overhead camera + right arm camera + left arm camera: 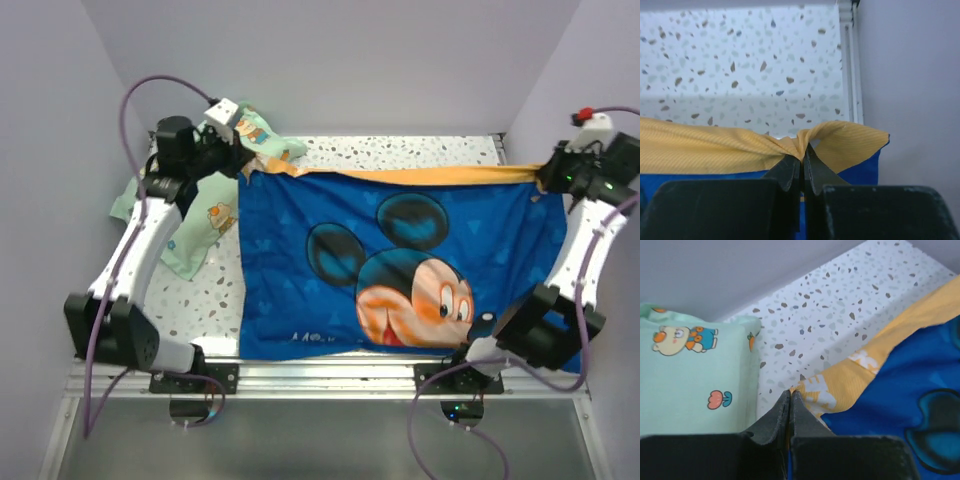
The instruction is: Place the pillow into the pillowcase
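Top view: the pillowcase is stretched between the two sets of jaws, its blue Mickey-face side up and an orange-yellow strip running along the far edge from one set to the other. The left jaws pinch its far-left corner and the right jaws pinch its far-right corner. From that held edge the cloth spreads toward the arm bases, over the speckled surface. A mint-green cartoon-print pillow lies just left of the left jaws, partly under the left arm. Left wrist view: the left jaws are closed, tips together, on the orange-yellow corner of the pillowcase. White lettering shows on the cloth right at the tips, and the blue side falls away to the right of them. The mint-green pillow sits immediately left of the jaws, with the bare surface beyond the tips. Right wrist view: the right jaws are closed on a bunched fold of the orange-yellow edge of the pillowcase. The strip runs left from the tips, with a short flap to their right and blue cloth below. The surface lies beyond, and a plain wall stands to the right of the jaws.
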### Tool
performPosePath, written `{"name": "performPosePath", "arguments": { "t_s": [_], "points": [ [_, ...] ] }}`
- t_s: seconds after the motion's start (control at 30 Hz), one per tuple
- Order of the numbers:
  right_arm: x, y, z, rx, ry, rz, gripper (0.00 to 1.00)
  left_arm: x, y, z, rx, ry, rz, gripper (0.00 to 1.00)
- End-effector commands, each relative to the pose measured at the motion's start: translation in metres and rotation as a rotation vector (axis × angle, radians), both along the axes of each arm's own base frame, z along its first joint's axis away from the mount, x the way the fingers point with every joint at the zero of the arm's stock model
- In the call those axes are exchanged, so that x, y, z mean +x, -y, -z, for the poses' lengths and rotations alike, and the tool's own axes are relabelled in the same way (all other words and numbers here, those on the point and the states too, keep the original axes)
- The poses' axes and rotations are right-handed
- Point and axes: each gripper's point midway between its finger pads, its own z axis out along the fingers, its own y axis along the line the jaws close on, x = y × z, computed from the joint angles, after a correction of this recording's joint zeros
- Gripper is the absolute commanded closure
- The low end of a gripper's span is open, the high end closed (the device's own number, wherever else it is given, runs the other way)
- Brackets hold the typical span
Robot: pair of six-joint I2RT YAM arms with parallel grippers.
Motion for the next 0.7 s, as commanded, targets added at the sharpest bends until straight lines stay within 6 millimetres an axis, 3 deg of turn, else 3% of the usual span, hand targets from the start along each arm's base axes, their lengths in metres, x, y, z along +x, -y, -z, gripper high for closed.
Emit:
{"name": "performPosePath", "arguments": {
  "t_s": [0.0, 0.03, 0.07, 0.1, 0.13, 0.17, 0.2, 0.23, 0.27, 0.3, 0.33, 0.37, 0.4, 0.47, 0.5, 0.53, 0.6, 0.67],
  "points": [
    [0.051, 0.011, 0.023, -0.169, -0.031, 0.056, 1.0, 0.069, 0.004, 0.019, 0.03, 0.065, -0.091, 1.0],
    [0.079, 0.02, 0.045, -0.142, -0.078, 0.069, 1.0, 0.09, 0.005, 0.002, 0.03, 0.101, -0.108, 1.0],
    [0.096, 0.018, 0.053, -0.144, -0.114, 0.074, 0.92, 0.11, -0.003, 0.009, 0.048, 0.092, -0.155, 1.0],
    [0.107, 0.028, 0.058, -0.151, -0.154, 0.113, 0.6, 0.137, -0.004, 0.045, 0.087, 0.021, -0.163, 1.0],
    [0.119, 0.031, 0.036, -0.125, -0.148, 0.127, 0.4, 0.155, -0.003, 0.009, 0.081, 0.093, -0.166, 0.98],
    [0.134, 0.037, 0.064, -0.092, -0.216, 0.124, 0.19, 0.167, -0.008, 0.018, 0.111, 0.055, -0.197, 0.66],
    [0.14, 0.039, 0.066, -0.088, -0.239, 0.129, 0.01, 0.187, -0.01, 0.05, 0.134, -0.013, -0.216, 0.46],
    [0.143, 0.038, 0.045, -0.081, -0.214, 0.13, 0.01, 0.201, -0.014, 0.006, 0.116, 0.057, -0.254, 0.33],
    [0.146, 0.037, 0.048, -0.069, -0.225, 0.119, 0.01, 0.201, -0.02, 0.024, 0.135, -0.036, -0.257, 0.19],
    [0.144, 0.033, 0.039, -0.066, -0.211, 0.105, 0.01, 0.21, -0.021, 0.039, 0.138, -0.079, -0.26, 0.0],
    [0.142, 0.026, 0.035, -0.053, -0.203, 0.08, 0.01, 0.21, -0.025, 0.02, 0.134, -0.053, -0.282, 0.0],
    [0.137, 0.02, 0.028, -0.056, -0.19, 0.054, 0.01, 0.208, -0.034, 0.024, 0.152, -0.073, -0.326, 0.0],
    [0.125, 0.011, 0.007, -0.068, -0.153, 0.033, 0.02, 0.199, -0.04, 0.009, 0.153, -0.056, -0.343, 0.0],
    [0.109, -0.007, 0.006, -0.056, -0.162, -0.033, 0.01, 0.184, -0.052, 0.025, 0.166, -0.127, -0.357, 0.0],
    [0.094, -0.017, -0.011, -0.068, -0.139, -0.063, 0.01, 0.17, -0.055, 0.015, 0.15, -0.134, -0.352, 0.0],
    [0.081, -0.029, -0.003, -0.051, -0.182, -0.112, 0.01, 0.159, -0.055, 0.031, 0.152, -0.194, -0.325, 0.0],
    [0.056, -0.051, -0.008, -0.042, -0.196, -0.202, 0.01, 0.122, -0.055, 0.055, 0.162, -0.313, -0.258, 0.0],
    [0.028, -0.074, 0.003, 0.012, -0.263, -0.276, 0.02, 0.095, -0.055, 0.066, 0.175, -0.362, -0.229, 0.0]
  ]
}}
